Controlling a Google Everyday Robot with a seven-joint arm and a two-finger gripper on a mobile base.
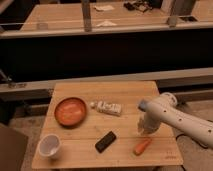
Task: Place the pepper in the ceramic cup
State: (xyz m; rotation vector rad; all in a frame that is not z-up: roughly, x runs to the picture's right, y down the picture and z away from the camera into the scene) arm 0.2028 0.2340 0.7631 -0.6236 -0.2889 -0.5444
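At the near left corner of the light wooden surface [120, 92] stands the small white round ceramic cup [50, 146], upright, its mouth facing up. Just behind it, by the left edge, lies a round orange plate [70, 111]. Toward the middle sit a white capped bottle on its side and, closer to the front edge, a small black rectangular block [105, 141]. Near the front right corner the tapered orange-red pepper [142, 146] lies flat on the wood, well apart from the cup. The claw [145, 130] at the end of the white arm [182, 120] hangs just behind and above the pepper, pointing down; I cannot tell whether it is spread or pressed together, but the pepper appears ungrasped. The step in hand looks like the approach to the pick. The next move likely calls for lowering onto the pepper, closing across its narrow width, then carrying it leftward past the black block to the cup.
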